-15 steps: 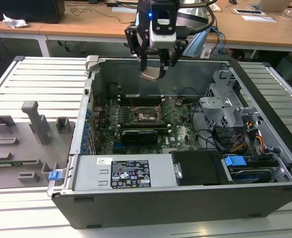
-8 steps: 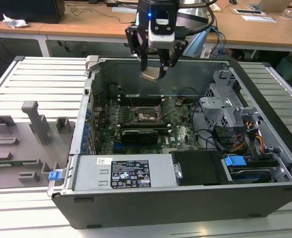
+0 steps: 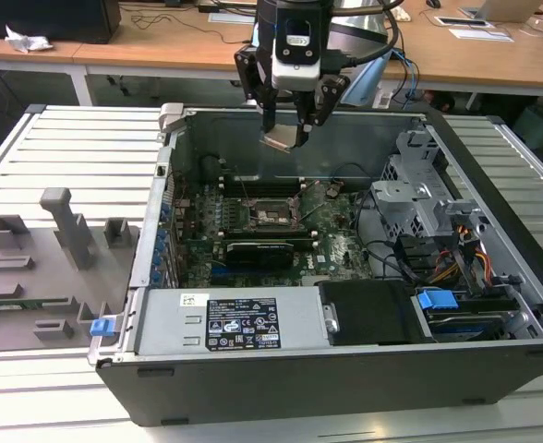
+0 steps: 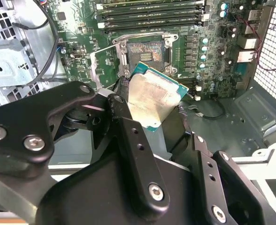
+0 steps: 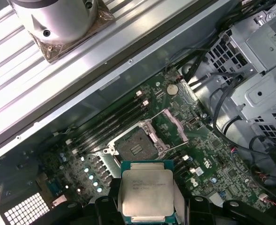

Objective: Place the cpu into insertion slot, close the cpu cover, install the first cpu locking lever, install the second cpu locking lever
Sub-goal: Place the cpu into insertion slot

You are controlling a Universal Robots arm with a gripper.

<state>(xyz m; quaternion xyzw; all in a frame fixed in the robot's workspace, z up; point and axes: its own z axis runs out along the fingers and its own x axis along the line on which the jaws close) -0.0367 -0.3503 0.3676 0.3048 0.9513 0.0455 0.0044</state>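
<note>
Tool pinches small flat square silvery-grey cpu by two edges, well above square dark metal-rimmed insertion slot. Good placing likely needs cpu level, corners matched to slot, no sideways scrape.

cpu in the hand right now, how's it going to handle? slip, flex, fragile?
The cpu looks stiff: flat metal lid, no sag while the hand grips its sides. Smooth lid, probably slippery. Thin and small, likely light; the green board edge seems fragile.
</note>
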